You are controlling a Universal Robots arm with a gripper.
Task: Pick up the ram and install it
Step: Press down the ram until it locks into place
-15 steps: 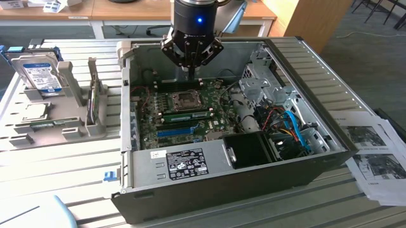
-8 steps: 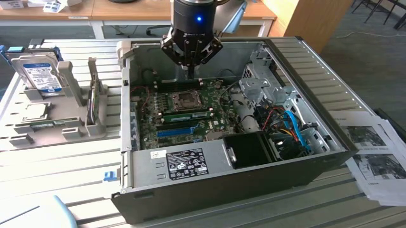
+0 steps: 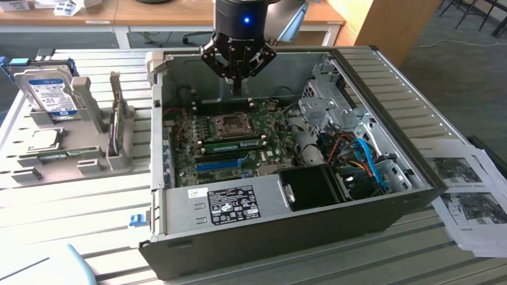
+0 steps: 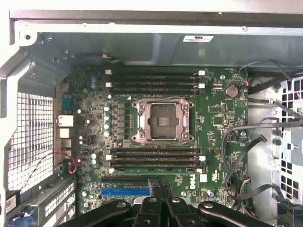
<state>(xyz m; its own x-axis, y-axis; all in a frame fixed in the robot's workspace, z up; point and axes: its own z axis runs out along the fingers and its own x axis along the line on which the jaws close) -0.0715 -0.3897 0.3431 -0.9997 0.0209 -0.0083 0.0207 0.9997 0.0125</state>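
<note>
"Start at our end. The case (image 3: 317,228) lies open on the counter (image 3: 79,208), and that bundle of cables (image 3: 360,157) on the exterior view's right sags close to the board. Could they catch anything?"

"Only if the arm swings that way. I'd worry more about the middle. Just past the blue slot (image 3: 218,165) there's the ram (image 3: 235,144), the green stick, lying in a slot beside the processor socket (image 3: 232,123)."

"Is it properly in?"

"It sits level along the slot, as far as I can see. I can't tell whether the end clips have snapped shut. If one end is riding high, a push on the middle would bend it, or rock it out."

"And the hand (image 3: 236,89)?"

"Closed, fingers pinched together with nothing between them. It hangs above the board on the near side of the socket, roughly over the ram."

"So what's the danger?"

"That open socket. It lies just beyond the ram. Shut fingers make a hard narrow point, and if they come down off line they'd land on the socket or the small parts around it, not on the stick's edge."
</note>
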